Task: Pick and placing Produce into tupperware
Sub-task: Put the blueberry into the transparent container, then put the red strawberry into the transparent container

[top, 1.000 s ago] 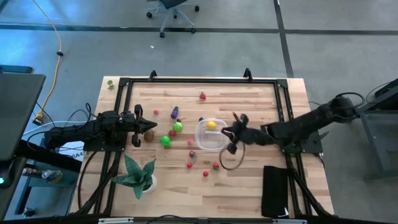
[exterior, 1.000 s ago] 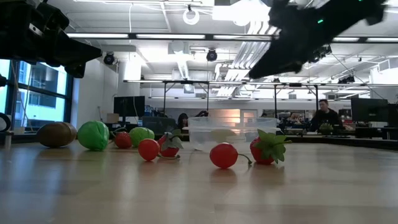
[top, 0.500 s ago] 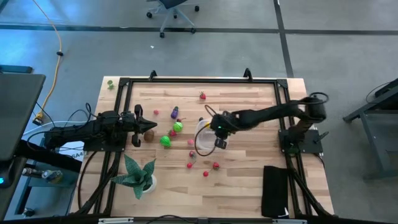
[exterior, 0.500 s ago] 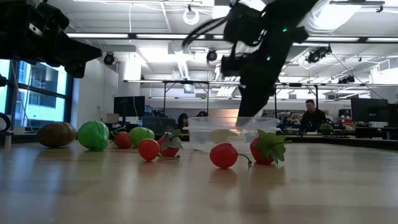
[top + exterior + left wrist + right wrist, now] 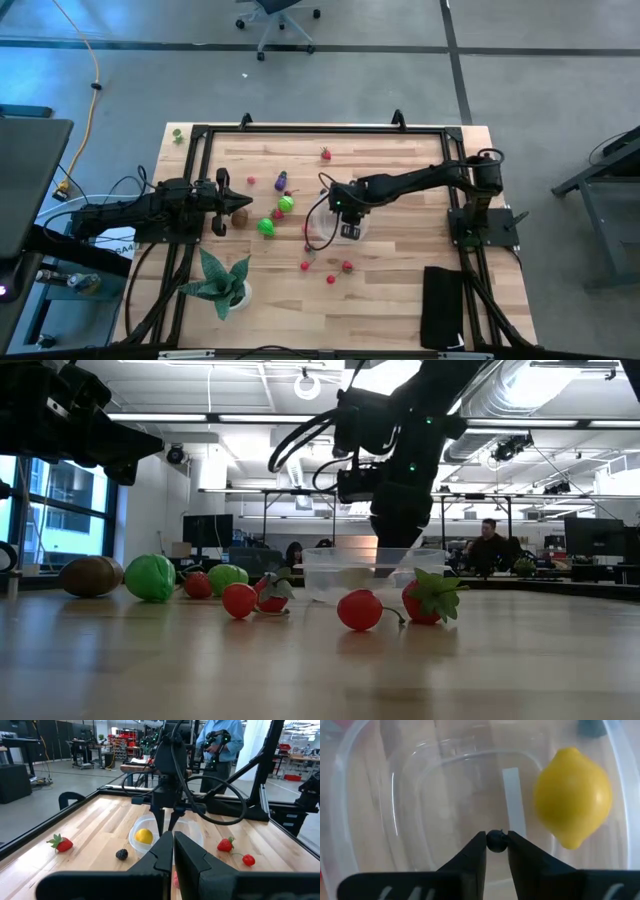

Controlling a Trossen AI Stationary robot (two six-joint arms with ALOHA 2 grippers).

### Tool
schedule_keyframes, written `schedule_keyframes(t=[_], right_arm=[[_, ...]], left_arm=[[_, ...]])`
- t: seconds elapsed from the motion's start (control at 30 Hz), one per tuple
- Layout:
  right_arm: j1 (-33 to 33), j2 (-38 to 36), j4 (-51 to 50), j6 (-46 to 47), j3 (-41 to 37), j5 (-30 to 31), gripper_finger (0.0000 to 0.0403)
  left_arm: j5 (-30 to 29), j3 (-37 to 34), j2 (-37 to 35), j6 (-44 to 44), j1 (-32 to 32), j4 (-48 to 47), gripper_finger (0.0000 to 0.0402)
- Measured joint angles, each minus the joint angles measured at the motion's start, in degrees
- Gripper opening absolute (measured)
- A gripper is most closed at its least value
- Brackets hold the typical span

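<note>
Right wrist view: a small dark berry (image 5: 495,840) is pinched in the right jaws directly above the tupperware (image 5: 380,795), beside the lemon (image 5: 572,795); left jaws are shut.

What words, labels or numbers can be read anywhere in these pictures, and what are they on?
Only partial lettering "GA4" can be read, on the white sheet by the left arm.
The tupperware, the lemon inside it and the wooden table carry no print.
Anything posted in the room behind is too small and blurred to read.

Only partial lettering "GA4" is legible, on the white sheet by the left arm in the high view; nothing readable on table, arms, container or background room equipment.
</note>
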Motion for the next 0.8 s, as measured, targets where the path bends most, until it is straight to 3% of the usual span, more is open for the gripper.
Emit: schedule_keyframes(t=[0.27, 0.5, 0.67, 0.8], right_arm=[[-0.08, 0.00, -0.02, 0.00, 0.00, 1.03, 0.0104], [-0.08, -1.06, -0.33, -1.30, 0.02, 0.86, 0.0114], [1.93, -7.70, -1.43, -0.87, 0.04, 1.47, 0.0114], [6.79, -15.68, -1.74, 2.38, -0.66, 7.56, 0.0114]], left_arm=[[0.00, 0.00, 0.00, 0.00, 0.00, -0.02, 0.0005], [0.00, 0.00, -0.01, 0.00, 0.01, -0.01, 0.0005], [0.00, 0.00, -0.01, 0.00, 0.01, -0.01, 0.0005], [0.00, 0.00, 0.00, 0.00, 0.00, 0.00, 0.0005]])
